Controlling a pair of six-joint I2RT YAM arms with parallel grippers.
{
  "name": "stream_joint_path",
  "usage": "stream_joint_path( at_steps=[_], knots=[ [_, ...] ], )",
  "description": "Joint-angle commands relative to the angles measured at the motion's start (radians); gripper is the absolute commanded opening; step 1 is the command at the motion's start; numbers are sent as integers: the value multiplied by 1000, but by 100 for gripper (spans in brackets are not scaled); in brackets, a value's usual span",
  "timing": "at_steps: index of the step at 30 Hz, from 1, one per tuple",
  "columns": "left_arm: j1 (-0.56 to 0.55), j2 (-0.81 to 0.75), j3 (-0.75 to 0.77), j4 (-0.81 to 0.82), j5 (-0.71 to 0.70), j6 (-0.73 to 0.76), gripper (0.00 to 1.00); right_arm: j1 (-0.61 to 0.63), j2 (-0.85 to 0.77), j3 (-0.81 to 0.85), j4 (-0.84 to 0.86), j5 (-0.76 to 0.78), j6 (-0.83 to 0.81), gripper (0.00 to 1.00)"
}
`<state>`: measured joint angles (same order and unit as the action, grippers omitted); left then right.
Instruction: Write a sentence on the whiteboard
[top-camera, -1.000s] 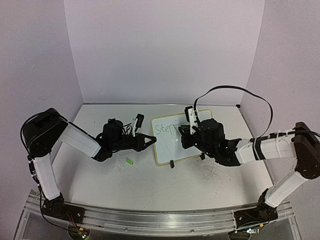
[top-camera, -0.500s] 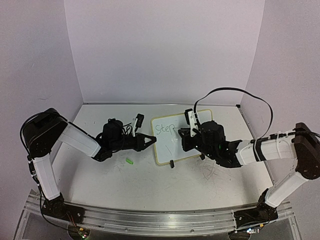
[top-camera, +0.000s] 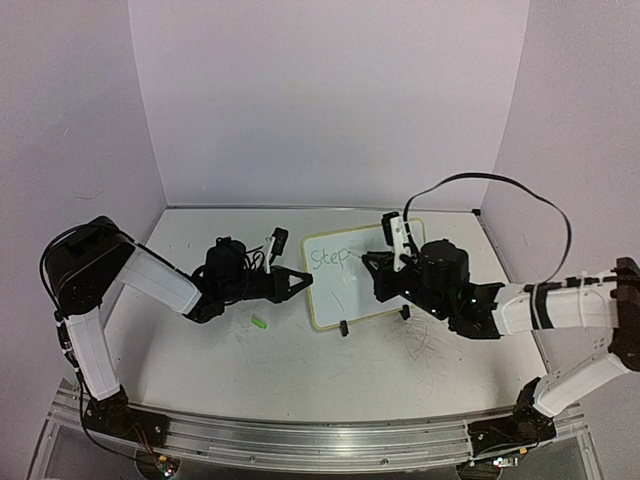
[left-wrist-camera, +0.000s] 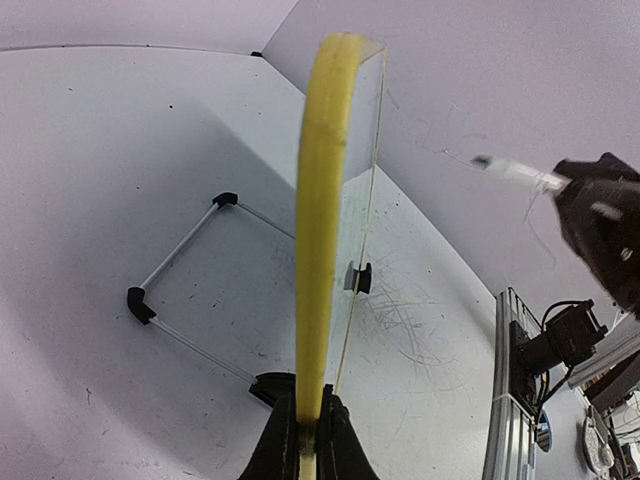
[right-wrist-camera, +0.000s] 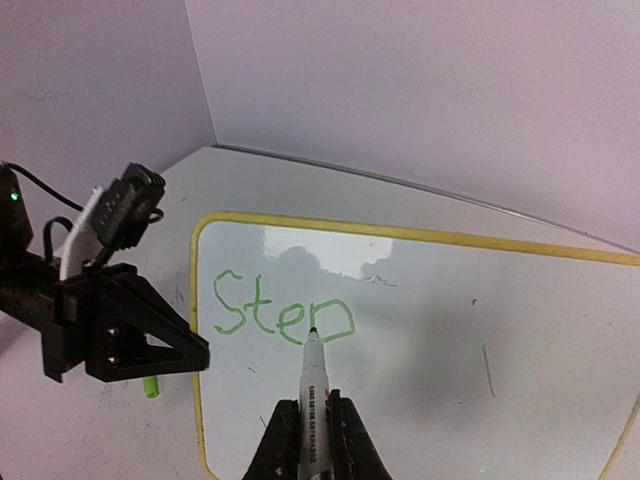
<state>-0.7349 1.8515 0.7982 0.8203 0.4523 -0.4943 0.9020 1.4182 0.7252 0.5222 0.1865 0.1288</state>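
Note:
The whiteboard (top-camera: 365, 290) stands tilted on its wire stand mid-table, with a yellow rim (right-wrist-camera: 196, 330). On it the sentence reads only "Step" (right-wrist-camera: 283, 317), in green, at the upper left. My right gripper (right-wrist-camera: 313, 432) is shut on a white marker (right-wrist-camera: 314, 385). The marker's tip rests at the foot of the "p". From the left, my left gripper (left-wrist-camera: 307, 432) is shut on the board's yellow edge (left-wrist-camera: 322, 200). In the top view it pinches the left rim (top-camera: 303, 281), and the right gripper (top-camera: 374, 264) hovers over the board's top half.
A small green cap (top-camera: 259, 322) lies on the table left of the board, also seen as the green cap (right-wrist-camera: 150, 386). The pale wire stand (left-wrist-camera: 190, 250) sticks out behind the board. Grey scuff marks (top-camera: 425, 345) cover the tabletop. Walls close in behind and at both sides.
The right arm has shifted slightly right across the board with the marker, and the written word has grown to "Step". The left arm has not moved.

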Motion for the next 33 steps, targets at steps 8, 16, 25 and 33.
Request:
stream_joint_path(
  at_steps=[8, 16, 25, 33],
  knots=[
    [-2, -30, 20, -12, -6, 22, 0, -100, -233, -113, 11, -21, -14, 0],
    [-2, -27, 41, -61, -23, 32, 0, -100, -154, -8, 13, -61, -120, 0],
    [-2, -24, 48, -82, -34, 29, 0, -101, -163, -62, 44, -6, -157, 0],
    [-3, -36, 42, -90, -41, 29, 0, -95, -136, -73, 54, -49, -139, 0]
  ],
)
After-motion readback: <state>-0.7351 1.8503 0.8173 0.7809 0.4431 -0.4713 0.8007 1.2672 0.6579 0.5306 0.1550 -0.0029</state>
